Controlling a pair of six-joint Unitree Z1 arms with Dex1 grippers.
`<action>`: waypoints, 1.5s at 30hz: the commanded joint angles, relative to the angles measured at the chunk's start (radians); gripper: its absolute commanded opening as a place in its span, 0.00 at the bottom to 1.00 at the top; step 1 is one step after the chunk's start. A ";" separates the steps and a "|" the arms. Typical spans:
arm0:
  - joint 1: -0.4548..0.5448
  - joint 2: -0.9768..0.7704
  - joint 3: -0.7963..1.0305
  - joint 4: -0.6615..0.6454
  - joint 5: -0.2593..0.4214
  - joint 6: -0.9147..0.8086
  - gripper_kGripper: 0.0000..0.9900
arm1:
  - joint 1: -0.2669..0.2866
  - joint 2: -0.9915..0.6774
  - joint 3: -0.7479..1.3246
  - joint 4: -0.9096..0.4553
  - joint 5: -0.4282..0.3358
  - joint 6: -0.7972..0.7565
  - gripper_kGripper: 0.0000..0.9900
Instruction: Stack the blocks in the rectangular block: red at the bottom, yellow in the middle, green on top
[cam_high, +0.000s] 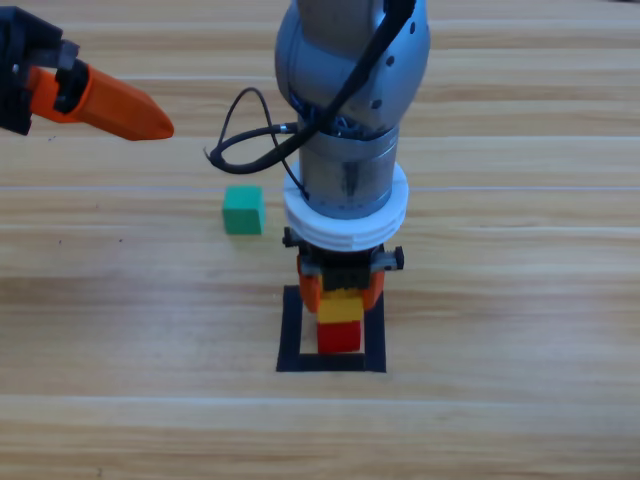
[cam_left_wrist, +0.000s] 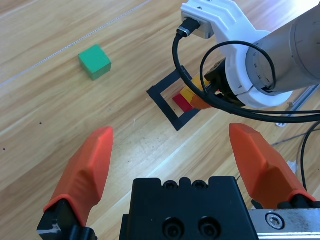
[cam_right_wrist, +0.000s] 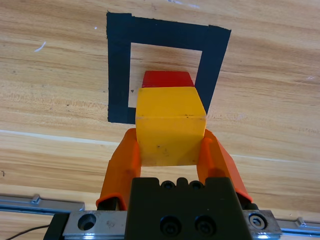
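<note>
The red cube (cam_high: 340, 338) (cam_right_wrist: 167, 79) sits inside the black tape square (cam_high: 292, 330) (cam_right_wrist: 118, 70). Directly over it is the yellow cube (cam_high: 340, 306) (cam_right_wrist: 170, 125), with my right gripper (cam_high: 341, 292) (cam_right_wrist: 170, 147) shut on its two sides; whether yellow rests on red I cannot tell. The green cube (cam_high: 243, 210) (cam_left_wrist: 95, 61) lies on the bare wood to the upper left of the square. My left gripper (cam_left_wrist: 170, 155) is open and empty at the top left of the table (cam_high: 120, 108); its wrist view shows the tape square (cam_left_wrist: 162, 97) and the stacked cubes farther off.
The right arm's grey body (cam_high: 350, 110) and a looping black cable (cam_high: 250, 140) hang over the table's middle, close to the green cube. Bare wood (cam_high: 500, 300) surrounds the square on all sides.
</note>
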 joint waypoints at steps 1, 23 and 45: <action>0.016 -0.006 0.027 -0.005 -0.015 -0.008 1.00 | 0.031 0.091 -0.004 0.023 0.016 -0.009 0.00; 0.016 -0.006 -0.005 -0.014 0.019 -0.035 1.00 | 0.017 -0.171 -0.061 0.076 -0.091 -0.143 1.00; -0.132 0.805 -0.764 0.409 0.386 -0.328 1.00 | -0.272 -0.997 1.246 -0.956 0.366 -0.999 1.00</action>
